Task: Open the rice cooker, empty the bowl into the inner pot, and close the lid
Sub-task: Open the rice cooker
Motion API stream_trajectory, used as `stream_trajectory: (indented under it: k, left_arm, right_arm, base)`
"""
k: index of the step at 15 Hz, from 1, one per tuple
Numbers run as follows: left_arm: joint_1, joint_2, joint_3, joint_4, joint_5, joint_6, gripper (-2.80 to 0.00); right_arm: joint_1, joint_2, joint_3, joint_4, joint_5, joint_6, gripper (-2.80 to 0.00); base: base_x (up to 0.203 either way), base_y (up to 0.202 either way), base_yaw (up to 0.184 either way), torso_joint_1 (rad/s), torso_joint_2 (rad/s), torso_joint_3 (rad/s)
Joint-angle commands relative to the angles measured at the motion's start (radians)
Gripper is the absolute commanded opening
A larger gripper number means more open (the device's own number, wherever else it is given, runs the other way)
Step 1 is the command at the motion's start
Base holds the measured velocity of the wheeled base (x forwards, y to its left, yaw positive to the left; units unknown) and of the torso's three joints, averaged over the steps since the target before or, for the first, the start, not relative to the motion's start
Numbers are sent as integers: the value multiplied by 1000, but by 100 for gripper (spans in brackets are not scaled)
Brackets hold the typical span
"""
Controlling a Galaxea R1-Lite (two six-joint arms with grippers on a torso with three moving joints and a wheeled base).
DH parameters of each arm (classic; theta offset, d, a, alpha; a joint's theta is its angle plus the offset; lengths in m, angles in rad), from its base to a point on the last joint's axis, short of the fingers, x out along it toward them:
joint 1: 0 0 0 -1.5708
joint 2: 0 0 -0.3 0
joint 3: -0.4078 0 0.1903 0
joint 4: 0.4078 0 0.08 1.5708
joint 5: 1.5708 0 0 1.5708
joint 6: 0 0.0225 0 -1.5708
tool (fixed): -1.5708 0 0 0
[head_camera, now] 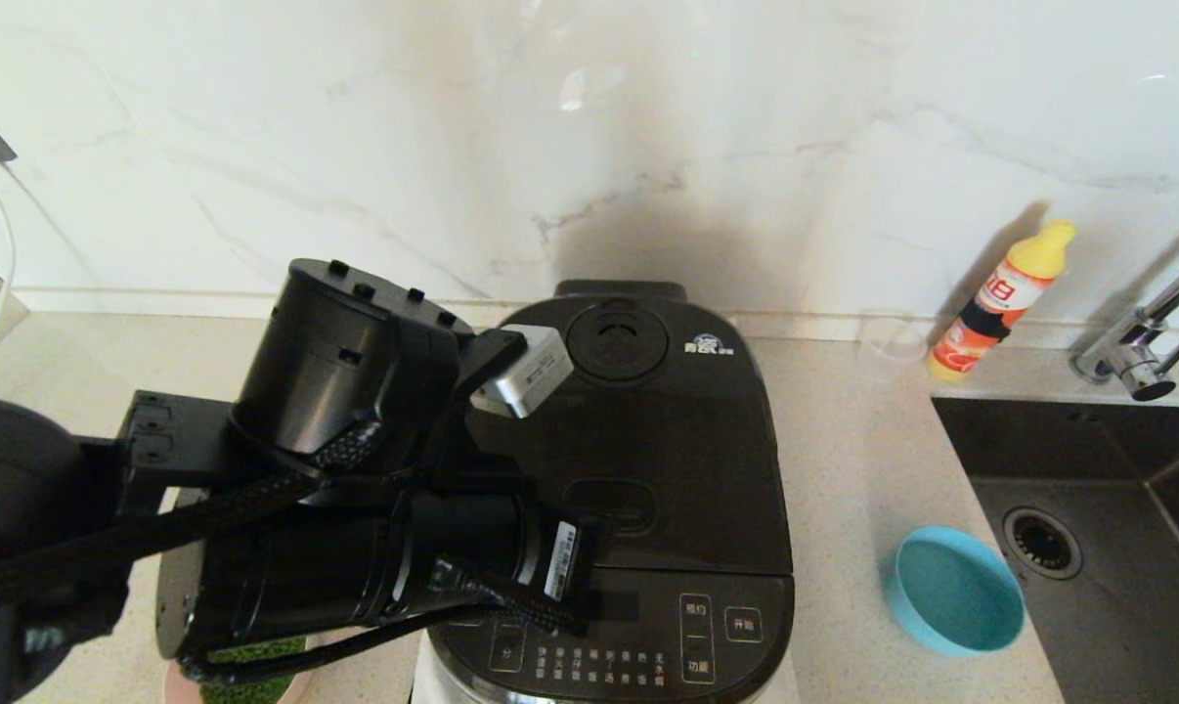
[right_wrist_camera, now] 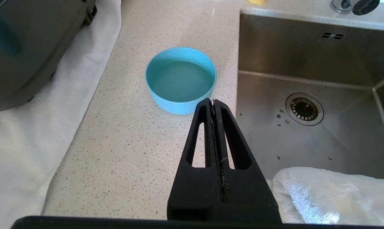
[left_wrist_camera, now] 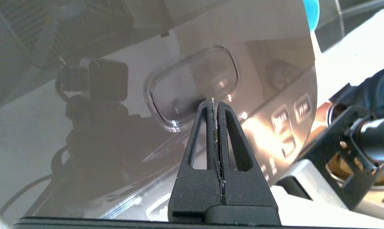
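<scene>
The black rice cooker [head_camera: 648, 460] stands mid-counter with its lid [head_camera: 677, 411] shut, so the inner pot is hidden. My left arm [head_camera: 355, 469] reaches across the cooker's left side. In the left wrist view my left gripper [left_wrist_camera: 213, 102] is shut and empty, its tips at the edge of the lid's rectangular button [left_wrist_camera: 192, 82]. A pink bowl with green contents [head_camera: 257, 657] peeks out under the left arm. My right gripper [right_wrist_camera: 213, 101] is shut and empty above the counter, just in front of a blue bowl [right_wrist_camera: 181, 79], which also shows in the head view [head_camera: 956, 590].
A sink [head_camera: 1088, 508] with a faucet [head_camera: 1137, 362] lies to the right. An orange bottle with a yellow cap [head_camera: 1000, 303] and a clear cup [head_camera: 891, 342] stand by the wall. A white towel [right_wrist_camera: 332, 194] hangs on the sink's front edge; a white cloth [right_wrist_camera: 20, 143] lies under the cooker.
</scene>
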Motion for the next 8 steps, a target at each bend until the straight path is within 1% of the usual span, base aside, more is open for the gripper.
stream_trajectory:
  k: [1, 5, 8]
  left_arm:
    - [-2, -4, 24, 0, 3, -1, -280]
    - [-1, 5, 25, -15, 3, -2, -280]
    - [5, 15, 21, -98, 9, -5, -280]
  right_arm:
    - [0, 0, 1, 0, 0, 0, -280]
    - [0, 0, 2, 0, 0, 0, -280]
    - [0, 0, 2, 0, 0, 0, -280]
  base:
    - [0, 0, 0, 0, 0, 0]
    - [0, 0, 0, 0, 0, 0]
    - [0, 0, 0, 0, 0, 0]
